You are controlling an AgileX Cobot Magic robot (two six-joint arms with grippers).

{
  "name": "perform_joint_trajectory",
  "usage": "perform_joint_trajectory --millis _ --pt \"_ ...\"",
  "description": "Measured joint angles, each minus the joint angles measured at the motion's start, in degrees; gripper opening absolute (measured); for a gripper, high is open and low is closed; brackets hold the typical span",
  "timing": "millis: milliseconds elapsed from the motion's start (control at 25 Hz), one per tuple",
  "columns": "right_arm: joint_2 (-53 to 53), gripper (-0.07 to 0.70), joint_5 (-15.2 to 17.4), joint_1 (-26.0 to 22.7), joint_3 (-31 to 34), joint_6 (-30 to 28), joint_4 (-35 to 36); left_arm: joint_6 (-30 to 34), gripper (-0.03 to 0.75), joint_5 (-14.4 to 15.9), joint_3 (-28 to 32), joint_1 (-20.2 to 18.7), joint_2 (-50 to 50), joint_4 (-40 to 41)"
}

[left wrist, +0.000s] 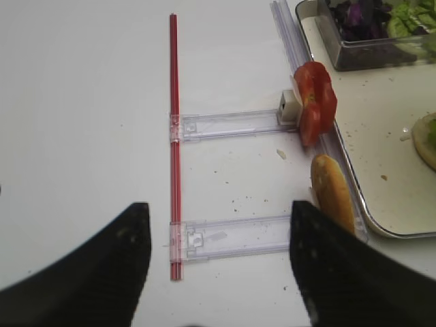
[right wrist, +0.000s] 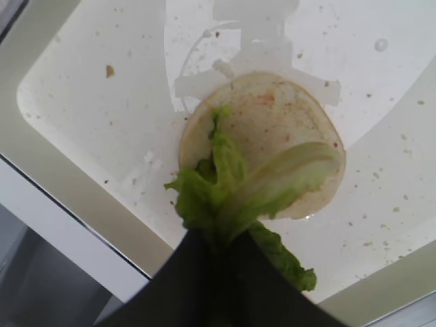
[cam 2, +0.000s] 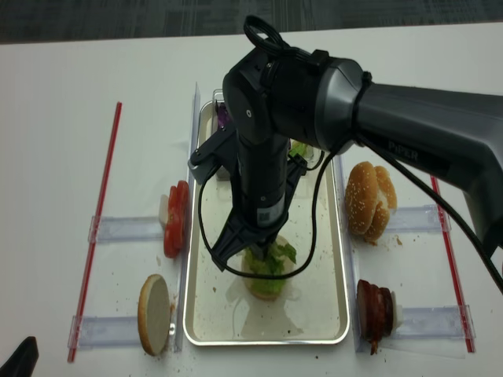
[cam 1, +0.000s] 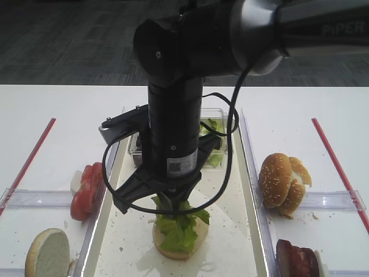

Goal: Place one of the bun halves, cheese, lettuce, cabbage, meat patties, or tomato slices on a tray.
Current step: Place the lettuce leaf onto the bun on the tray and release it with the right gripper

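Exterior high: white tabletop (cam 1: pixel 63 109), dark carpet behind; right pincer (cam 1: pixel 171 203) in view below its arm.
Right wrist: pincer clamped on lettuce (right wrist: pixel 235 187) over bun half (right wrist: pixel 286 129) on tray (right wrist: pixel 102 122).
Left wrist: left pincer (left wrist: pixel 218 252) spread apart, holding nothing.

Tray (cam 2: pixel 338 259) metal, glossy rim, crumb-speckled; lettuce (right wrist: pixel 225 184) crinkly, moist; tomato slices (left wrist: pixel 315 102) glossy; tub (left wrist: pixel 371 51) clear plastic; table (left wrist: pixel 82 102) matt white

The right arm hides most of the clear tub (cam 1: pixel 216 151).
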Motion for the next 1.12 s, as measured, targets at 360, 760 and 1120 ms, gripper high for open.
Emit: perform_joint_trajectory --millis 360,760,1120 --pt "3.0 0.092 -0.1 0.0 0.0 -0.4 0.7 0.0 0.409 0.0 0.0 0.0 0.0 0.0" --pt "3.9 0.092 -0.2 0.0 0.0 -0.7 -0.6 0.0 0.409 0.0 0.0 0.0 0.0 0.0" --pt "3.9 0.315 -0.3 0.0 0.0 -2.1 -0.4 0.0 0.409 0.0 0.0 0.0 0.0 0.0"
